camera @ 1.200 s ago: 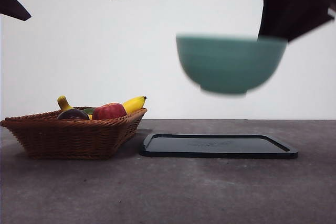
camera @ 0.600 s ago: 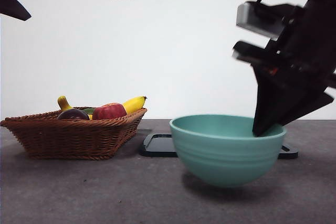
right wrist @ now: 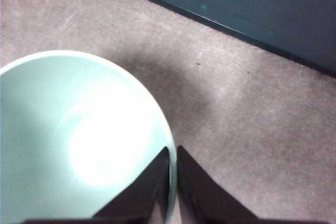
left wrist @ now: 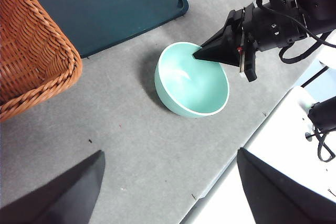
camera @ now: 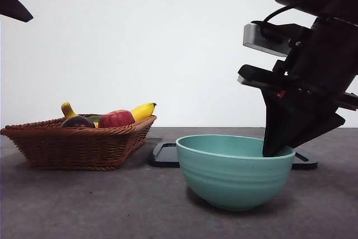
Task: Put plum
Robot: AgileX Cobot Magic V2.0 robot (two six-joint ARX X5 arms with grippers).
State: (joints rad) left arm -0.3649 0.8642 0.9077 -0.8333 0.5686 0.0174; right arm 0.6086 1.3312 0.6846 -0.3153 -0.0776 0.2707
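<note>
The plum (camera: 77, 121), dark purple and round, lies in the wicker basket (camera: 72, 144) at the left, beside a red apple (camera: 116, 118) and a banana (camera: 142, 110). My right gripper (camera: 274, 150) is shut on the rim of a teal bowl (camera: 235, 172), which rests on the table in front of the tray. The right wrist view shows the jaws (right wrist: 172, 153) pinching the bowl's rim (right wrist: 79, 145). My left gripper (left wrist: 168, 153) is open and empty, high above the table, looking down on the bowl (left wrist: 191, 80) and the right gripper (left wrist: 197, 53).
A flat black tray (camera: 165, 158) lies behind the bowl, right of the basket; it also shows in the left wrist view (left wrist: 105, 9). The basket's corner (left wrist: 26, 51) shows there too. The left arm's tip (camera: 11, 5) sits at the top left corner. The table's edge runs near the bowl.
My right gripper has brought the bowl down from mid-air, over the tray, to the table in front of it, ending slightly further left. The basket and fruit have not moved.
</note>
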